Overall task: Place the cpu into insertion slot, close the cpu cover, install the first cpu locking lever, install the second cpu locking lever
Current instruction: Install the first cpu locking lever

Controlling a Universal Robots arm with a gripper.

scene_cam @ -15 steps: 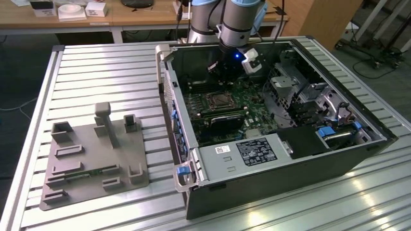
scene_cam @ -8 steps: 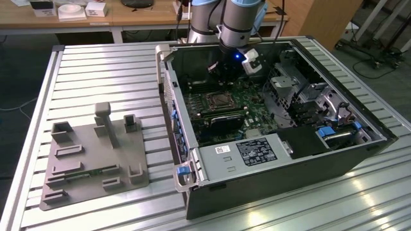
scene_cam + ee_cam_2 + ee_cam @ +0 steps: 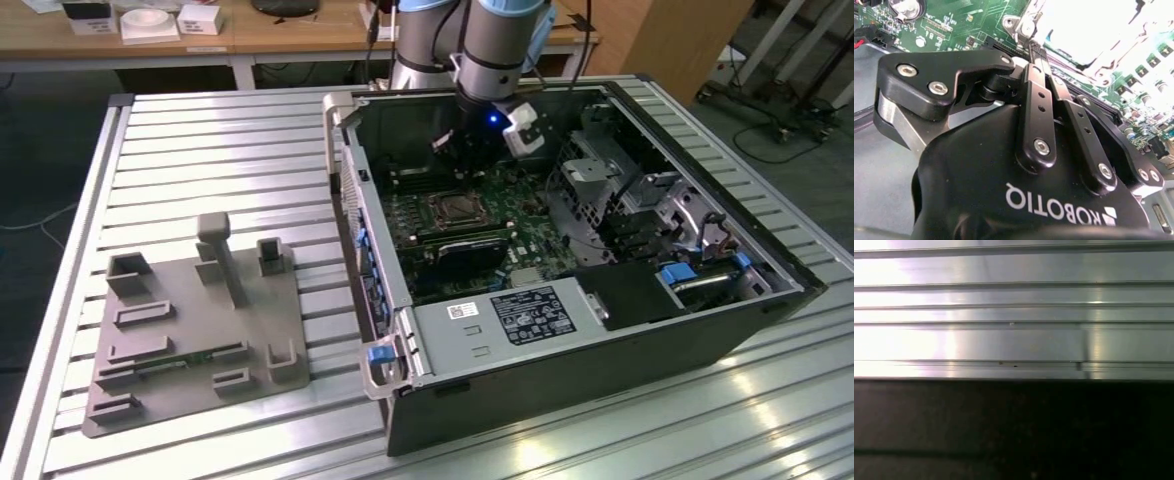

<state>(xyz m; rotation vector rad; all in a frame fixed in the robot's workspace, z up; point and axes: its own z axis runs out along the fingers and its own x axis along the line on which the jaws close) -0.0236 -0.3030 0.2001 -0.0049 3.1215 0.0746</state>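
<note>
Inside the open computer case, the insertion slot sits on the green motherboard, a square socket with a silvery rim. The cpu cover looks like a silvery frame lying flat on it. In the second wrist view the socket's metal is washed out by glare. The cpu and both locking levers are hidden or too small to make out. My gripper hangs over the board just beyond the socket. Its black fingers meet at their tips, shut, close to the socket's corner screw. I see nothing between them.
The case lies on a slatted aluminium table. A grey fixture plate with upright blocks rests at the exterior view's left. Drive cages and a power supply crowd the case. The first wrist view has aluminium slats above a dark surface.
</note>
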